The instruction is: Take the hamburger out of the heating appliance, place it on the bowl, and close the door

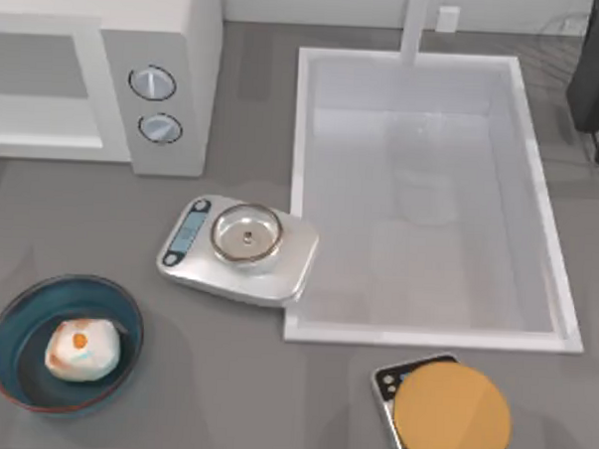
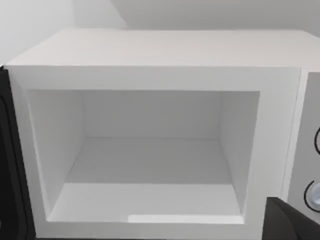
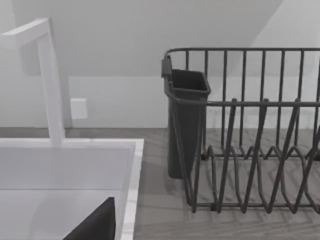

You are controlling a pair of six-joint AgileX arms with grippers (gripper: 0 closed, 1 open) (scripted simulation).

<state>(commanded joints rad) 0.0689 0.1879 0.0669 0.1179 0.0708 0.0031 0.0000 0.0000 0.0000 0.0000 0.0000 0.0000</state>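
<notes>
Whether either arm's jaws are released or clenched cannot be told. The left wrist view is facing the microwave (image 2: pixel 155 150), whose cavity is standing open and bare, with the door (image 2: pixel 10 165) swung aside as a dark strip at the opening's edge. The microwave (image 1: pixel 98 67) is sitting at the surface's (image 1: pixel 223 380) far left corner. The hamburger (image 1: pixel 81 348) is lying inside the bowl (image 1: pixel 17 317) at the near left corner. A scale (image 1: pixel 241 250) is resting just beside the sink (image 1: pixel 430 200).
</notes>
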